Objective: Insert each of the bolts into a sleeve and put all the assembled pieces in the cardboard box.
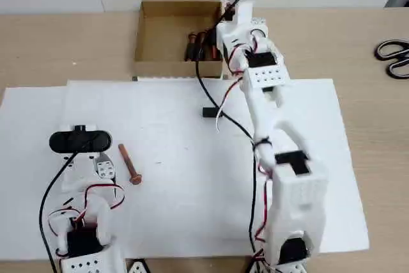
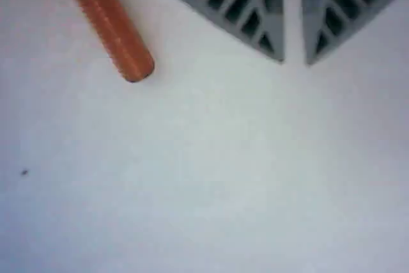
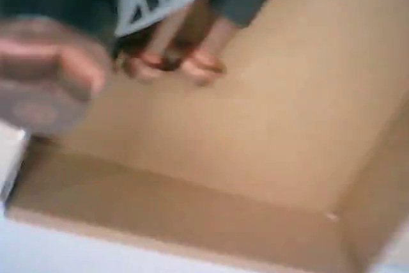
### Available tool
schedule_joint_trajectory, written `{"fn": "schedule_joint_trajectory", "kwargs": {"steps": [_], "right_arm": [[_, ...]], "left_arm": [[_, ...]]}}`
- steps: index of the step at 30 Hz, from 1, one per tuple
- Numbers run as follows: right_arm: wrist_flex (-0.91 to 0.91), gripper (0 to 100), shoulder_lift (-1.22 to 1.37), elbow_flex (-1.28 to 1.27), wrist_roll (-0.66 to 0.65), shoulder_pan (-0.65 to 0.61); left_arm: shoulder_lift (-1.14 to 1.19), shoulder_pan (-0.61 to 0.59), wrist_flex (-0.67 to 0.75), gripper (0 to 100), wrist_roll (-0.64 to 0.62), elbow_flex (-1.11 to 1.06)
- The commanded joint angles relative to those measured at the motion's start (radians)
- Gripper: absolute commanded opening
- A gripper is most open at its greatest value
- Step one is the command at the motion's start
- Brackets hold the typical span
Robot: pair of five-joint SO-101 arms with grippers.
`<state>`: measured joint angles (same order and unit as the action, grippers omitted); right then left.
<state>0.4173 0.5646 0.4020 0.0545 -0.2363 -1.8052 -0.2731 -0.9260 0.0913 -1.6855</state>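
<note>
- Left gripper [image 2: 295,57] sits low over the white paper [image 2: 223,177], jaws almost together, nothing held; a bare bolt [image 2: 114,30] lies just beside it
- Right gripper [image 3: 192,16] hangs inside the cardboard box [image 3: 275,113], directly over the assembled pieces [image 3: 201,68]; its grip cannot be told

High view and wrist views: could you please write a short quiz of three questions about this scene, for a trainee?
1. True or false: the loose bolt lies inside the cardboard box.
2. Which arm is stretched over the box? A: left arm. B: right arm.
3. Fill in: on the bare table, to the right of the white paper, lie ___.
Key: 1 false, it lies on the paper; 2 B; 3 scissors.
</note>
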Motion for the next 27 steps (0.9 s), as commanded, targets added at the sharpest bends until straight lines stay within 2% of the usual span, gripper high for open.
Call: {"fn": "schedule_joint_trajectory", "kwargs": {"steps": [1,8,16,18,23,27], "right_arm": [[-0.031,0.2,0.114,0.221,-0.011,-0.002],[-0.031,0.2,0.292,0.470,-0.009,-0.068],[0.013,0.6,0.348,0.503,-0.011,-0.120],[0.074,4.0,0.344,0.505,-0.006,-0.124],[0.225,24.0,0.311,0.506,-0.003,-0.139],[0.260,26.2,0.275,0.506,-0.003,-0.151]], "left_arm": [[-0.012,0.006,-0.005,1,0.002,0.012],[-0.012,0.006,-0.005,1,0.002,0.012],[-0.012,0.006,-0.005,1,0.002,0.012],[-0.012,0.006,-0.005,1,0.002,0.012],[-0.012,0.006,-0.005,1,0.002,0.012],[-0.012,0.006,-0.005,1,0.002,0.012]]}}
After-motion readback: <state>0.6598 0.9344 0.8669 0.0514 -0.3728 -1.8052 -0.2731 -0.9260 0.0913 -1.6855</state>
